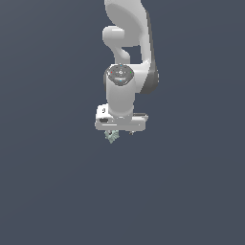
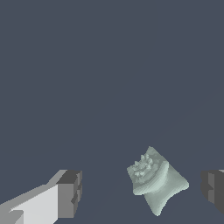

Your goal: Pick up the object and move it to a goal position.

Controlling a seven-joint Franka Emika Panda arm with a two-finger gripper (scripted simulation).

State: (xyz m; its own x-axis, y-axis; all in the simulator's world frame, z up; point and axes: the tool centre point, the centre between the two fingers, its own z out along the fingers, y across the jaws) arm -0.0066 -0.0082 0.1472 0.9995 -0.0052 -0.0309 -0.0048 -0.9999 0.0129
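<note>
The object is a small pale mint-green lumpy thing lying on the dark grey ground. In the wrist view it sits between my two fingers, nearer to one grey pad than to the other, touching neither. My gripper is open. In the exterior view the white hand points straight down, and the object peeks out just below the hand's lower edge toward the exterior view's left. The gripper fingers are mostly hidden there by the hand.
The white arm rises above the hand toward the top of the exterior view. A plain dark grey surface surrounds the object on every side.
</note>
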